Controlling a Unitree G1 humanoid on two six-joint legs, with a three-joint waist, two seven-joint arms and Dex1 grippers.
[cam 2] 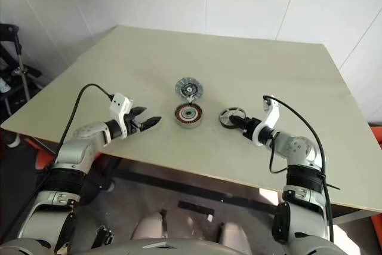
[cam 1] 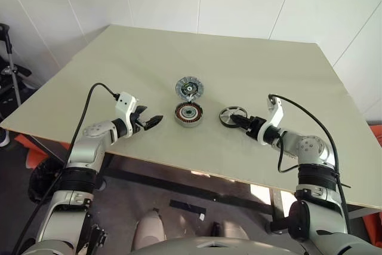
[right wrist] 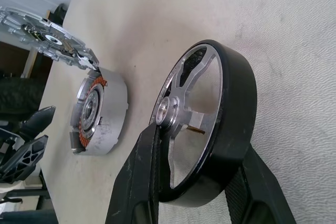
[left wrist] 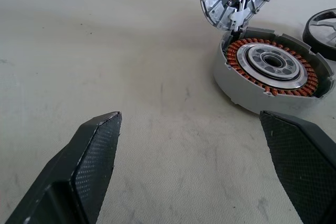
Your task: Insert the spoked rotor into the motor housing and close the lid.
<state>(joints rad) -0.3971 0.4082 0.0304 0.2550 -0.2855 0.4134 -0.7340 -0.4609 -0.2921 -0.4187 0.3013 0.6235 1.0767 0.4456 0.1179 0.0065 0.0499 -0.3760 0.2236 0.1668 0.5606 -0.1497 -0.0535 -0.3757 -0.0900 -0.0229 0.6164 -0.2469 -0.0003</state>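
- Spoked rotor [right wrist: 237, 98] sits on the table [cam 1: 119, 58], to the right of the motor housing [cam 1: 188, 114] and apart from it. It is not inserted yet.
- My right gripper [cam 1: 240, 121] is clenched across the rotor's rim. One finger [right wrist: 142, 171] lies over the open face up to the hub and the other sits outside the black wall. I judge this a grasp made but no lift, since the rotor looks to rest on the table.
- My left gripper [cam 1: 152, 116] is released, with jaws spread wide and nothing between them. It hangs low over bare table to the left of the housing, pointing at it.
- Lid [cam 1: 189, 88] stands tilted up at the housing's far edge, leaving the housing open. I cannot tell whether it is hinged there or only leaning.
- Left to do, in my judgement: lift the rotor, carry it over, seat it in the housing, then fold the lid down. None of the task is done.
- Rotor is a smooth black ring with a pale machined inner wheel, a few broad spokes and a small round hub. It is rigid, with a thin wall to pinch.
- Housing is a short grey metal cup holding a ring of copper-orange windings around a bright silver centre with a dark bore.
- Lid is a grey cast disc with cut-outs and small electronic parts on its inner face.
- Table is matte and pale beige, faintly scuffed.
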